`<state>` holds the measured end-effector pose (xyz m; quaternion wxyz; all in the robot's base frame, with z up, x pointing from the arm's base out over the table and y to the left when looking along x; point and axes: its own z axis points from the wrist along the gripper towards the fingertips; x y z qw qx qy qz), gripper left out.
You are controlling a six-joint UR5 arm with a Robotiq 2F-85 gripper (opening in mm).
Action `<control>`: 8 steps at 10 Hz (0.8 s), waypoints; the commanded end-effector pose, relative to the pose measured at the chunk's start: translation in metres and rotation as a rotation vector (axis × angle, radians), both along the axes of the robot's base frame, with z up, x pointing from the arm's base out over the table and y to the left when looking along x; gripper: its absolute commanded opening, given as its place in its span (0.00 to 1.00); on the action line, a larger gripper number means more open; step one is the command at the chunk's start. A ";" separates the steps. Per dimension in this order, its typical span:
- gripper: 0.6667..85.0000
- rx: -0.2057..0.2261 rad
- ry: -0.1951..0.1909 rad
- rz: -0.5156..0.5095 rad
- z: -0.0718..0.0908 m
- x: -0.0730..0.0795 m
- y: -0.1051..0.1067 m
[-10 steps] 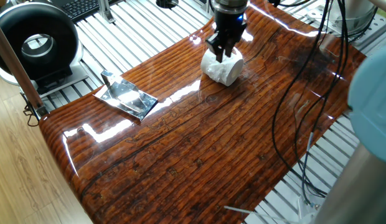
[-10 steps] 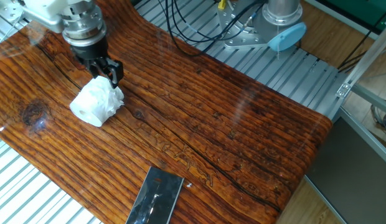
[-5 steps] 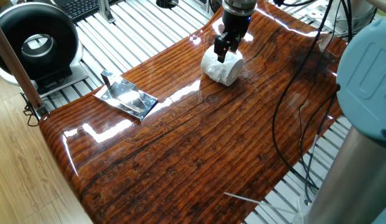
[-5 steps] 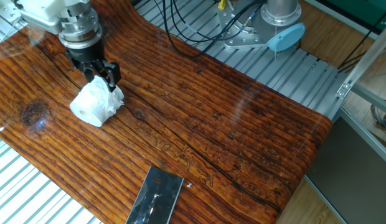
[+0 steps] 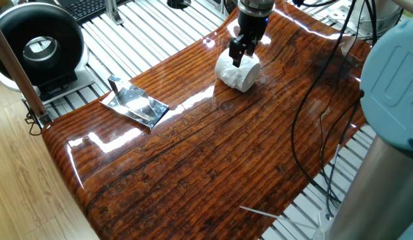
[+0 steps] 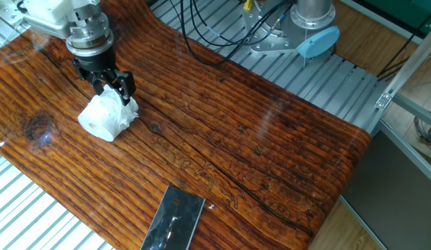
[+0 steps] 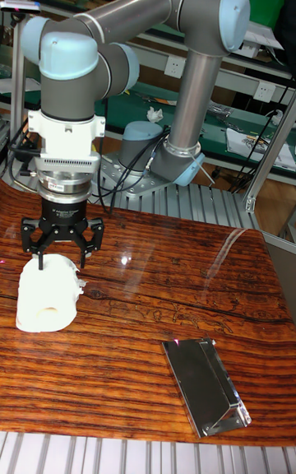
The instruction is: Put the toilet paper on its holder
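One fixed view: the gripper (image 5: 239,53) sits lower than a second ago and has turned about its own axis. Then its fingers straddled the top of the toilet paper (image 5: 238,72); now they still hang over the roll's top. The roll lies on its side at the same spot on the table (image 5: 213,160), so no lift has happened. Judgement: the grasp is being re-aligned, not completed. The holder (image 5: 134,105) lies well apart toward the table's far-left corner, with its upright peg (image 5: 114,85) at the end nearer the fan (image 5: 38,45).

The other fixed view: over the last second the fingers have come down slightly toward the crumpled top of the roll (image 6: 107,116). The gripper (image 6: 111,85) is spread, jaws open, with one fingertip near or perhaps just touching the paper's top edge; the view is too coarse to say which. The roll's central hole faces the camera, unmoved. Only the end of the holder (image 6: 175,219) shows at the bottom edge.

Tall fixed view: gripper (image 7: 59,260) wide open, holding nothing, fingertips just above the roll (image 7: 49,296), one at each side of its top. The holder (image 7: 204,384) lies well to the right, nearer the camera, empty
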<state>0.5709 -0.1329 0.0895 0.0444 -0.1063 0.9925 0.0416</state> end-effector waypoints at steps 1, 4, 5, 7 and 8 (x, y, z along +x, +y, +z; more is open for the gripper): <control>0.83 -0.015 -0.009 -0.002 -0.003 0.000 -0.009; 0.83 -0.068 -0.024 -0.008 -0.008 0.003 -0.024; 0.83 -0.067 -0.030 -0.007 -0.009 0.004 -0.024; 0.85 -0.045 -0.044 0.002 -0.011 0.009 -0.018; 0.86 -0.032 -0.048 0.008 -0.011 0.010 -0.014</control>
